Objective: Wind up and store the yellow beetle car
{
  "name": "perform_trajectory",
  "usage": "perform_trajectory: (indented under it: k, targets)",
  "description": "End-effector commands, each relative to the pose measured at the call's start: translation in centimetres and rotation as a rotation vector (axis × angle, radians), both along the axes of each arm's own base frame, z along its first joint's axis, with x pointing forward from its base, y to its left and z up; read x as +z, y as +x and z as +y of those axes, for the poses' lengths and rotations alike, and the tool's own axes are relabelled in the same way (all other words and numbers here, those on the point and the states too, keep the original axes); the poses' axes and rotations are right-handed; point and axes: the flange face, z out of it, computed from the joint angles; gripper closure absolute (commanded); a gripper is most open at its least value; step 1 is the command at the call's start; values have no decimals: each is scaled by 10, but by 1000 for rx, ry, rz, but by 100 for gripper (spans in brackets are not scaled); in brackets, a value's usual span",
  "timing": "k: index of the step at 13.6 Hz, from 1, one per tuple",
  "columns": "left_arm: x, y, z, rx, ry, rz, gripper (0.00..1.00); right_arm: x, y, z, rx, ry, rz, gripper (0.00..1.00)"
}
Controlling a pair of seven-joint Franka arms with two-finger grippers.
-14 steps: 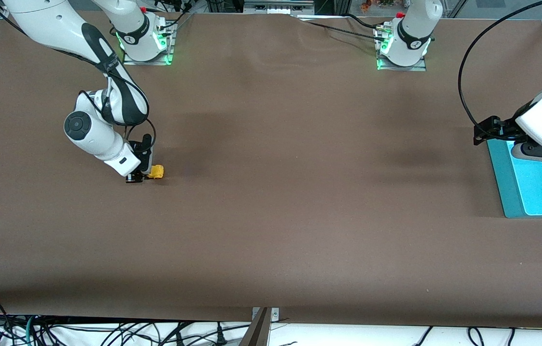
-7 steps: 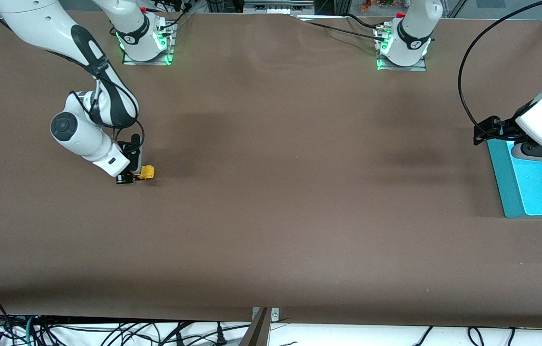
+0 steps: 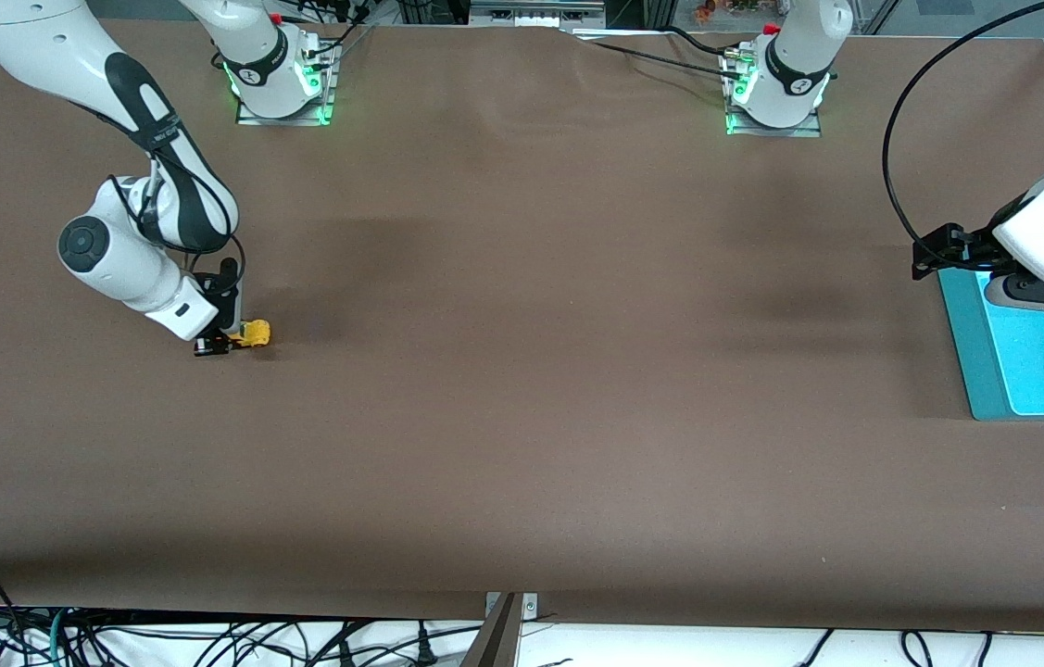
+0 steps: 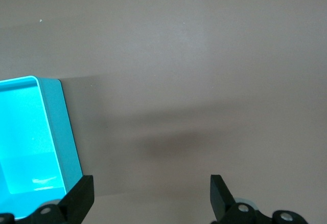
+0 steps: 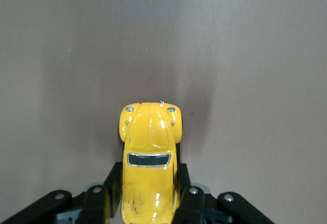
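Observation:
The yellow beetle car is a small rounded toy on the brown table toward the right arm's end. My right gripper is shut on its sides down at the table surface. In the right wrist view the yellow beetle car sits between the two black fingers, nose pointing away from the wrist. My left gripper is open and empty, hanging over the table edge of the teal tray. In the left wrist view its black fingertips stand wide apart over bare table.
The teal tray lies at the left arm's end of the table and shows in the left wrist view too. The two arm bases stand along the table's edge farthest from the front camera. Cables hang below the near edge.
My right gripper has dragged the yellow beetle car along the table toward the right arm's end. The left arm has not moved.

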Motion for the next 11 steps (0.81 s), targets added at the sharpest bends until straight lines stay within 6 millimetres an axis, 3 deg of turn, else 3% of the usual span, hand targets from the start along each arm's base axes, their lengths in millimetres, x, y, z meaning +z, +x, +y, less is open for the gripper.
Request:
perform_trajectory:
  k: [1, 8, 11]
  targets:
    - [5, 3, 2, -4, 13, 9, 0, -25, -6, -27, 28, 10, 23, 86]
    - [5, 3, 2, -4, 13, 9, 0, -25, -12, -78, 77, 7, 14, 86]
    - [5, 3, 2, -4, 13, 9, 0, -24, -12, -90, 72, 7, 11, 86]
